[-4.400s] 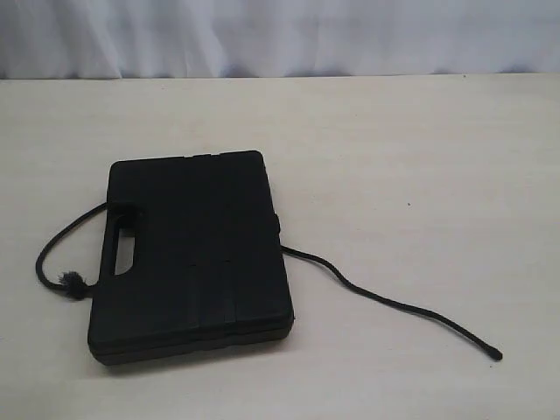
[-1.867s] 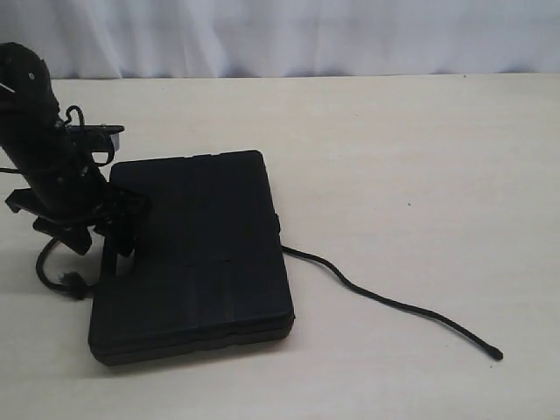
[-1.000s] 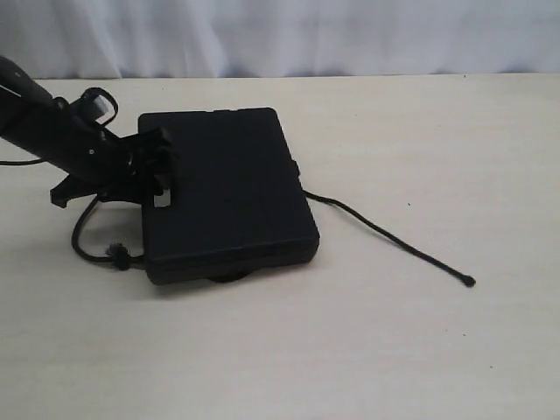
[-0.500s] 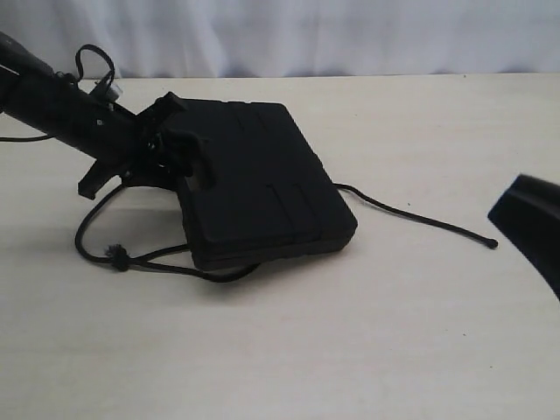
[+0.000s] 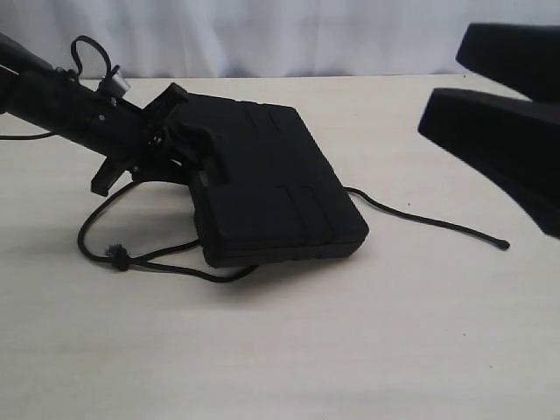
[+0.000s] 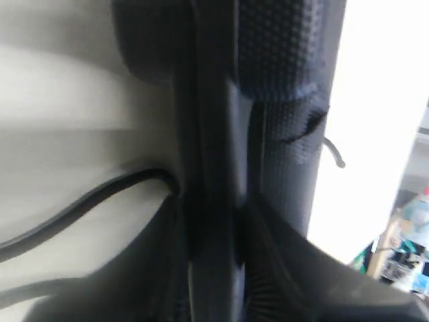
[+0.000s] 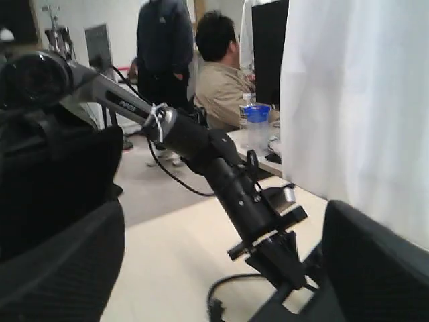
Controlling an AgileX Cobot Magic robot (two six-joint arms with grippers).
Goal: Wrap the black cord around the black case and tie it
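Matte black case (image 5: 271, 188) tilted, clamped by left end effector (image 5: 179, 149); right end effector (image 5: 442, 83) wide, empty. Wrap starting; next likely pinch case's right end.

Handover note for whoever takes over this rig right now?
Left gripper: shut on the handle end of the flat matte black plastic case, tilting that end off the pale table.
Right gripper: open, empty, raised at the right.
Thin black braided cord: passes under the case, frayed knot left, tip right.
Done: one end raised. Left: wrap and tie.
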